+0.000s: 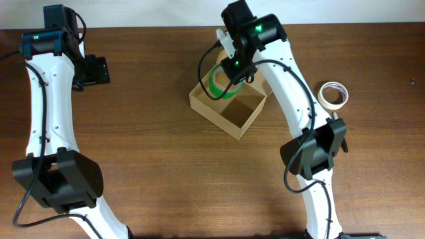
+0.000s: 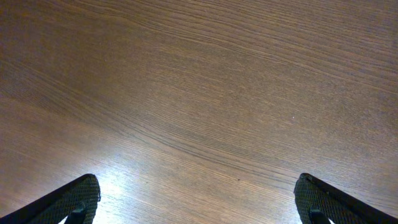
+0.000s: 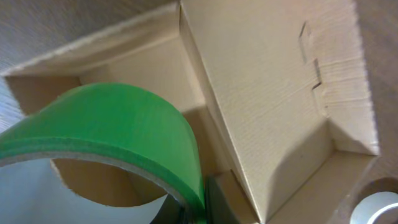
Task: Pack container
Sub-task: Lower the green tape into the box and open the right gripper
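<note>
Green tape roll fills the foreground of the right wrist view, its thin wall pinched at the bottom edge of the picture by the right gripper, which is clenched on it. Behind the roll, the cardboard box is seen from above, with its tan inner walls and its flap lid folded back.

From overhead, the box is found on the brown wooden desk, near the middle and toward the far edge, turned at an angle to the desk's sides. The green tape roll is held over the far-left part of the box's opening, partly covered by the right gripper and its wrist. The roll does not touch the box floor. The rest of the box floor is seen bare.

A second tape roll, pale and lying flat, is placed on the desk to the right of the box, well apart from it, just beyond the right arm.

The left gripper is kept at the far left of the desk, well away from the box. Its dark fingers are spread wide over bare wood, and nothing is held between them.
</note>
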`<state>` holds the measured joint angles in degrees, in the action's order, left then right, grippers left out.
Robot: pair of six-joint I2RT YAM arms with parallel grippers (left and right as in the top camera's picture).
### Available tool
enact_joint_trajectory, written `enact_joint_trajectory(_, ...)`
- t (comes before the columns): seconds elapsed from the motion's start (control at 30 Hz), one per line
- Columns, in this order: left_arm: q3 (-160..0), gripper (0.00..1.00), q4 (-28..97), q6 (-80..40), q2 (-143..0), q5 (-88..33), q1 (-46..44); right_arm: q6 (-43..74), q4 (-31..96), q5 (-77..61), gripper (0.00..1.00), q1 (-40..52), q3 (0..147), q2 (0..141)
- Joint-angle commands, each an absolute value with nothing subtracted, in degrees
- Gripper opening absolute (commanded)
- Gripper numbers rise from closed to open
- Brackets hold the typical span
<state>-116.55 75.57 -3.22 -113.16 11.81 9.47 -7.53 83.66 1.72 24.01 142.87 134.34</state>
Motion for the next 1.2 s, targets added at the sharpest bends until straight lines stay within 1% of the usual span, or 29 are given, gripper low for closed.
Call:
enact_joint_trajectory(0.0, -116.38, 1.0, 75.46, -2.94, -113.78, 11.4, 9.91, -7.73, 82.52, 2.24, 0.04, 23.99, 140.86, 135.63)
enact_joint_trajectory(0.27, -116.38, 1.0, 75.44, -2.96, -113.78, 11.38, 9.91, -7.66, 78.17, 1.08, 0.04, 24.03, 134.78, 136.31)
enact_joint_trajectory(0.5, -116.38, 1.0, 75.46, -2.96, -113.78, 11.4, 9.91, -7.01, 71.85, -0.19, 0.04, 24.03, 129.14, 136.4)
enact_joint_trajectory(0.83, -116.38, 1.0, 75.44, -2.96, -113.78, 11.4, 9.91, -5.13, 65.32, -0.6, 0.04, 24.03, 127.7, 136.46)
enact_joint_trajectory(1.17, -116.38, 1.0, 75.44, -2.96, -113.78, 11.38, 9.91, -3.99, 64.51, 0.27, 0.04, 24.03, 127.66, 138.93)
